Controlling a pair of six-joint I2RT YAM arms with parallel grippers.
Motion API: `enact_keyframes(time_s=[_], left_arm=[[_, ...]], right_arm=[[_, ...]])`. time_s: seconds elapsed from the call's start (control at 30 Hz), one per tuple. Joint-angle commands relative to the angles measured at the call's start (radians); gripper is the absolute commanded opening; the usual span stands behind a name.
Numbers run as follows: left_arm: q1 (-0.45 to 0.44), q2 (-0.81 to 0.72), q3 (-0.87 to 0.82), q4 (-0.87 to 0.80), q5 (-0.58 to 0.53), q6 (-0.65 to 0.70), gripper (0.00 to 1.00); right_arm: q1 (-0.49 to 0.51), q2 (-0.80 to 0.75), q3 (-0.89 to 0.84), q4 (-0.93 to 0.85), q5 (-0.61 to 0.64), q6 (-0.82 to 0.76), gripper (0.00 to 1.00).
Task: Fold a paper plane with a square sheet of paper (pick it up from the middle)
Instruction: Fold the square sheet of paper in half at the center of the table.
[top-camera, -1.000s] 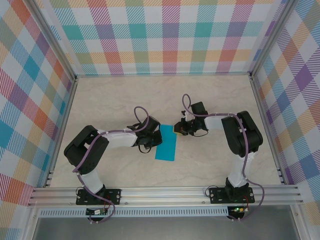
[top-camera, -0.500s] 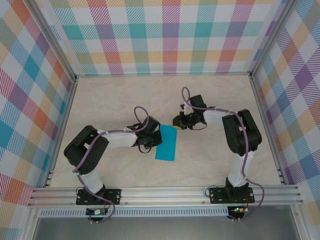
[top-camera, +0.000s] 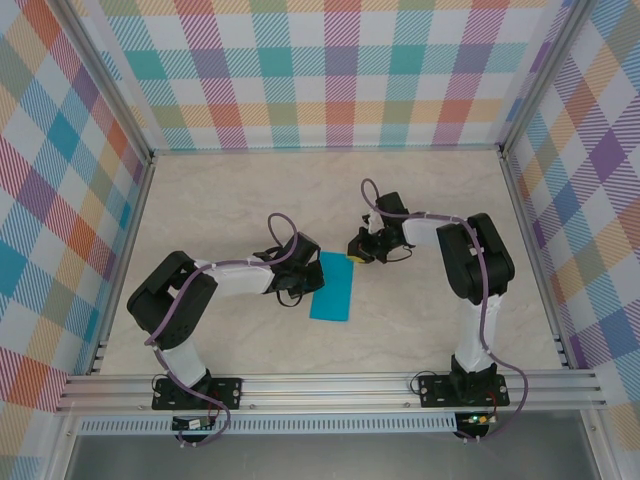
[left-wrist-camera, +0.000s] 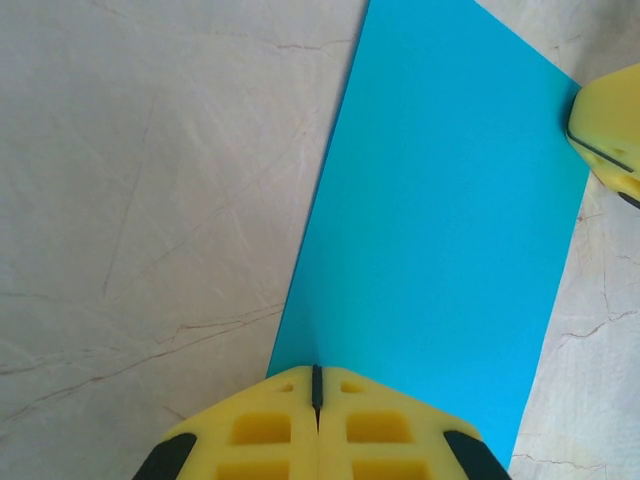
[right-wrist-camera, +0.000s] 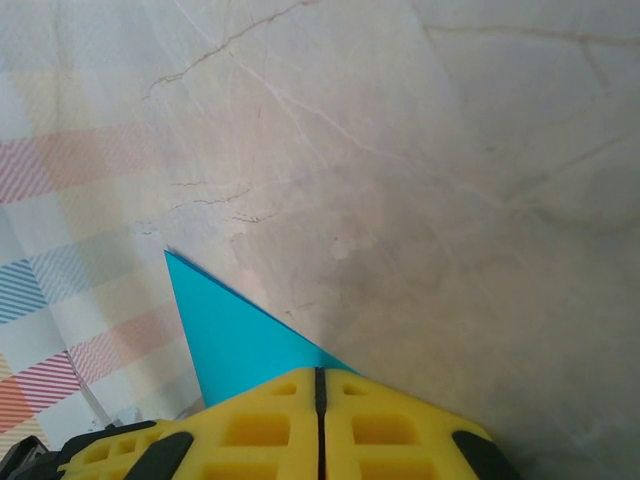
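Though unclear overhead, left tool (left-wrist-camera: 316, 372) rests shut on paper (left-wrist-camera: 450, 200), right tool (right-wrist-camera: 320, 374) seemingly pinching it

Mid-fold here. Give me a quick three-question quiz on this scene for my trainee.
1. True or false: the sheet of paper lies as a full, unfolded square.
2. The right gripper is at which part of the sheet? A) near left corner B) far right corner C) middle
3. Is the left gripper open or shut?

Key: 1 false, it is a narrow rectangle; 2 B; 3 shut.
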Motion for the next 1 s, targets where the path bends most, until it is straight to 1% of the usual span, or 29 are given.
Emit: enact_keyframes(time_s=[0.0, 0.13, 0.23, 0.3, 0.5, 0.6, 0.7, 0.8, 0.9, 0.97], left_arm=[[-0.017, 0.018, -0.048, -0.130, -0.053, -0.001, 0.00], [-0.018, 0.016, -0.049, -0.126, -0.051, -0.002, 0.00], [-0.017, 0.015, -0.048, -0.131, -0.055, -0.001, 0.00], [-0.019, 0.018, -0.046, -0.129, -0.053, 0.001, 0.00], [-0.019, 0.028, -0.036, -0.128, -0.047, 0.003, 0.00], [-0.018, 0.029, -0.036, -0.128, -0.049, 0.003, 0.00], [-0.017, 0.030, -0.034, -0.129, -0.047, 0.003, 0.00], [-0.018, 0.030, -0.033, -0.132, -0.054, 0.003, 0.00], [-0.019, 0.030, -0.035, -0.144, -0.070, 0.003, 0.00], [-0.019, 0.029, -0.038, -0.147, -0.071, 0.002, 0.00]], right_arm=[[-0.006, -0.006, 0.012, -0.060, -0.026, -0.005, 0.09], [-0.038, -0.047, 0.024, -0.003, -0.128, 0.026, 0.10], [-0.040, -0.063, 0.026, -0.012, -0.088, 0.010, 0.10], [-0.041, -0.053, -0.001, 0.025, -0.060, 0.011, 0.11], [-0.040, -0.001, -0.034, 0.032, -0.048, 0.013, 0.10], [-0.040, 0.014, -0.043, 0.016, -0.016, -0.002, 0.10], [-0.040, 0.032, -0.038, -0.030, 0.041, -0.014, 0.10], [-0.041, 0.030, -0.018, -0.052, 0.012, -0.020, 0.11], [-0.040, 0.009, 0.054, -0.146, -0.007, -0.040, 0.11], [-0.042, -0.052, 0.044, -0.138, 0.002, -0.037, 0.12]])
